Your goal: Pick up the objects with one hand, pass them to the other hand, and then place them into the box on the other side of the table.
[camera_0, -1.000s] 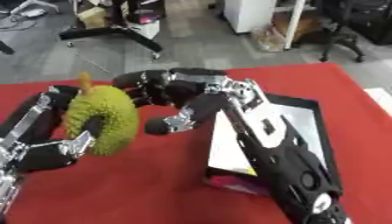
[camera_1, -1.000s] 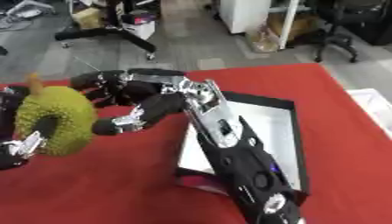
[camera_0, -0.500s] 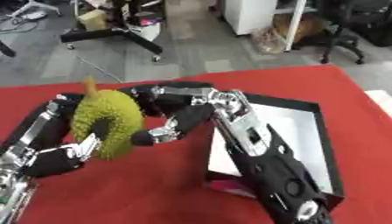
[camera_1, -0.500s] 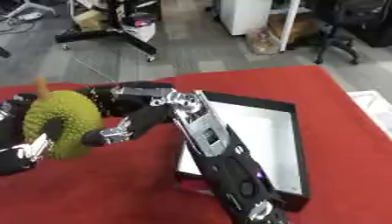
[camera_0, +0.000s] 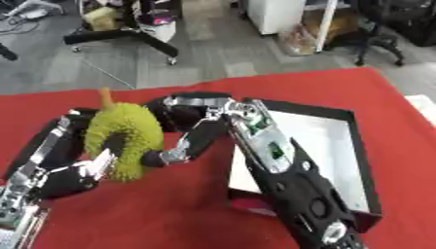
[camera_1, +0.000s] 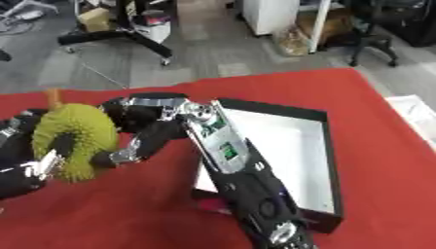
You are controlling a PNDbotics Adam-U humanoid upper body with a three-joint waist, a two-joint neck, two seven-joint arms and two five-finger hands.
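A green spiky durian with a short orange stem is held above the red table at the left. My left hand comes up from the lower left, its fingers curled round the fruit's left and front. My right hand reaches across from the right. Its fingers wrap behind the fruit's upper right side and its thumb touches the lower right. A black box with a white inside lies on the table to the right, partly hidden by my right forearm.
The red cloth covers the table. Something pink shows under the box's near left corner. A white sheet lies at the right edge. Office chairs and boxes stand on the floor beyond the far edge.
The durian in my left hand has moved right, toward my right hand. My right hand's fingers and thumb have closed in on the fruit's right side.
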